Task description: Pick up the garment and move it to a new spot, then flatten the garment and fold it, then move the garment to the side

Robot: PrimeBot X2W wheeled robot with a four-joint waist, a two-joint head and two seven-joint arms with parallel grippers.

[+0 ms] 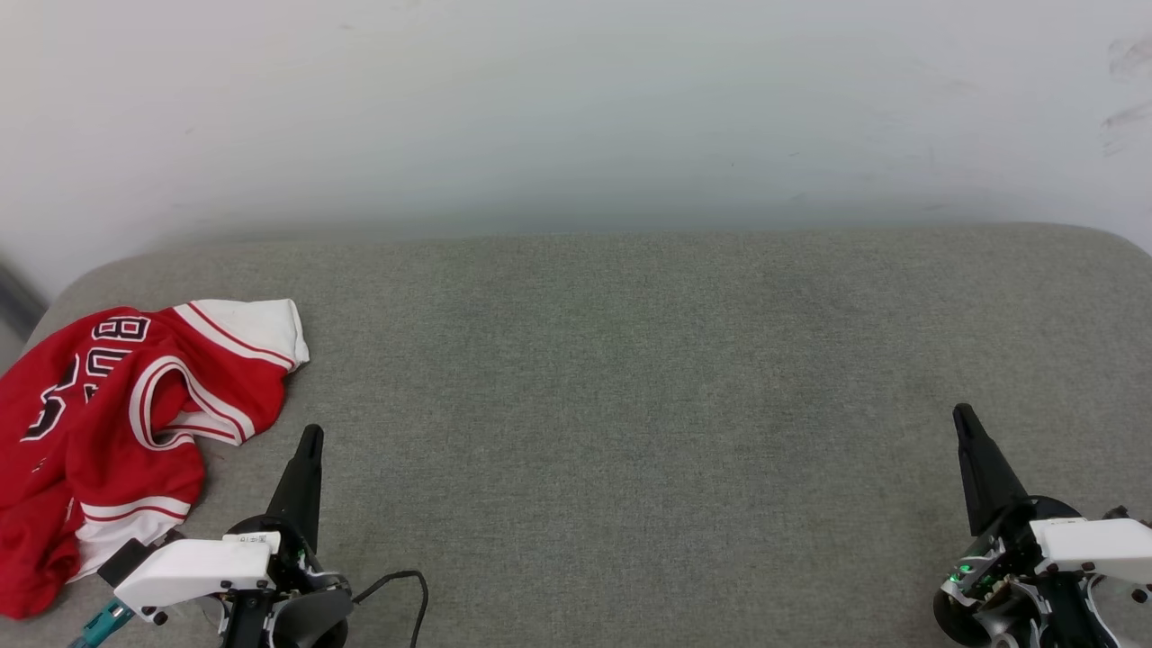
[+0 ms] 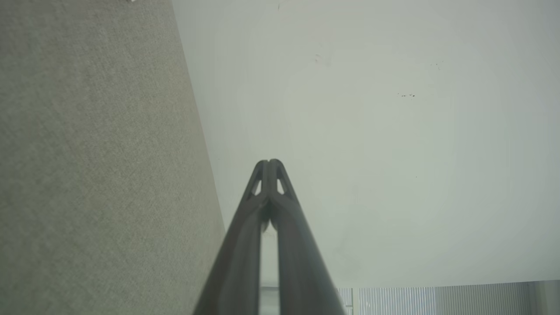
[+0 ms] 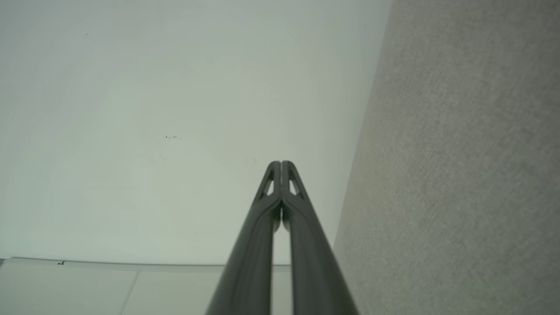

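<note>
Head view: pickup not begun, I reckon. Both closed, empty: left jaws just beside crumpled shirt (image 1: 117, 423), right jaws well apart from it. Next I'd open left, pinch cloth.

- We note the right gripper (image 3: 280, 164) rising from the bottom edge at centre, its two long dark fingers (image 3: 251, 262) pressed together at the tips with nothing between them.
- We find a grey fabric surface (image 3: 459, 175) along the right side, finely woven.
- We record a pale wall (image 3: 153, 78) across the left and top, bearing small dark specks (image 3: 173, 137).
- We observe a pale panelled strip (image 3: 87, 288) at the lower left, crossed by a faint seam.
</note>
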